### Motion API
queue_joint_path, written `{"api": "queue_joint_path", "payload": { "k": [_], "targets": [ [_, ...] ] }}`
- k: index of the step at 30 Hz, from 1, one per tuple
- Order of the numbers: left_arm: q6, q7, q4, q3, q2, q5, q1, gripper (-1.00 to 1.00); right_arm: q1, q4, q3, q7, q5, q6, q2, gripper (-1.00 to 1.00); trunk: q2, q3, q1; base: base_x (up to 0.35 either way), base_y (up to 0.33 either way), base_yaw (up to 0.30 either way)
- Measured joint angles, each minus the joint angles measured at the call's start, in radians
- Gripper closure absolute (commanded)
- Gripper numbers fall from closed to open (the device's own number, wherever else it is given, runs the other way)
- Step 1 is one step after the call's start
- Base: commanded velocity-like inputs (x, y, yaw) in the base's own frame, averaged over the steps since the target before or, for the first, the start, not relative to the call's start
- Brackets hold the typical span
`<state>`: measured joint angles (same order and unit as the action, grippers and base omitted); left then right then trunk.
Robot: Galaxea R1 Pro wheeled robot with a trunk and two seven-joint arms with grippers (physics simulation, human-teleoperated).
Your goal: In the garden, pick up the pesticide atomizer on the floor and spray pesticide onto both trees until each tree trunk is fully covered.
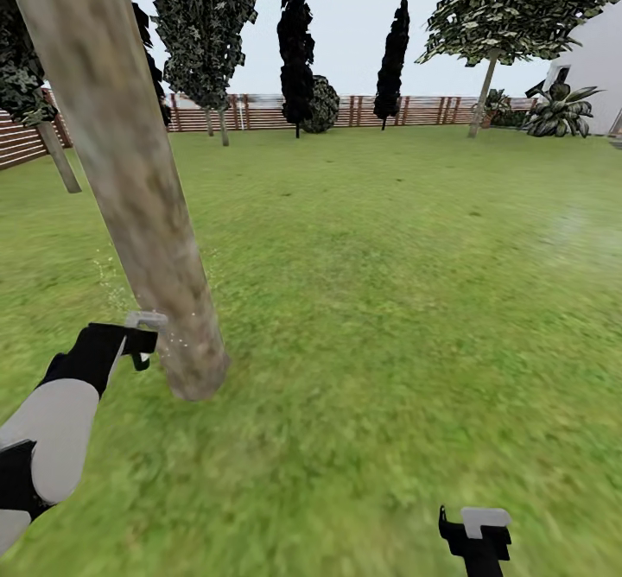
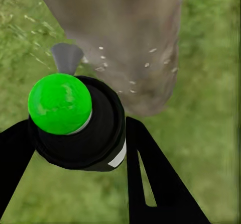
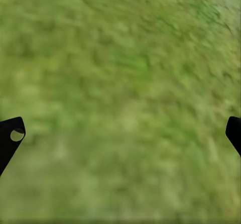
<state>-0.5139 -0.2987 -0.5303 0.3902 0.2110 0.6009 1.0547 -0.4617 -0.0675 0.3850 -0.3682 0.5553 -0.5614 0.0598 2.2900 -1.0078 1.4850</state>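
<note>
One atomizer [image 2: 75, 128] clamped between left gripper [image 2: 75, 148] jaws | rigid, light, slick; hold mid-body | tree trunk [image 2: 125, 38] just ahead, pesticide [image 2: 103, 58] specks | right gripper [image 3: 120, 133] jaws apart, empty

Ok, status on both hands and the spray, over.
Left hand shut on the atomizer, nozzle at the tree trunk. White pesticide specks on the bark. Right hand open over grass, empty. Nothing blocking.
</note>
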Motion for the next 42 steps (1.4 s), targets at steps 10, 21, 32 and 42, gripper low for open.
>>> {"api": "queue_joint_path", "payload": {
  "k": [10, 21, 32, 42],
  "targets": [
    [-0.029, -0.005, -0.092, 0.001, -0.001, -0.008, -0.001, 1.00, 0.000, -0.001, 0.000, 0.000, 0.000, 0.000, 0.002, -1.00, 0.000, 0.000, 0.000, 0.106, -0.181, 0.026],
    [-0.029, -0.006, -0.094, 0.001, -0.001, -0.008, 0.000, 1.00, 0.000, -0.002, 0.000, 0.000, 0.000, 0.000, 0.002, -1.00, 0.000, 0.000, 0.000, -0.075, -0.274, 0.010],
    [-0.024, 0.010, -0.074, 0.023, 0.014, -0.004, -0.018, 1.00, 0.000, -0.002, 0.000, 0.000, 0.000, 0.000, 0.000, -1.00, 0.000, 0.000, 0.000, 0.074, -0.270, 0.096],
    [-0.019, 0.013, -0.075, 0.071, 0.071, -0.006, -0.100, 1.00, 0.000, -0.001, 0.000, 0.000, 0.000, 0.000, 0.000, -1.00, 0.000, 0.000, 0.000, 0.169, -0.251, 0.152]
  ]
}}
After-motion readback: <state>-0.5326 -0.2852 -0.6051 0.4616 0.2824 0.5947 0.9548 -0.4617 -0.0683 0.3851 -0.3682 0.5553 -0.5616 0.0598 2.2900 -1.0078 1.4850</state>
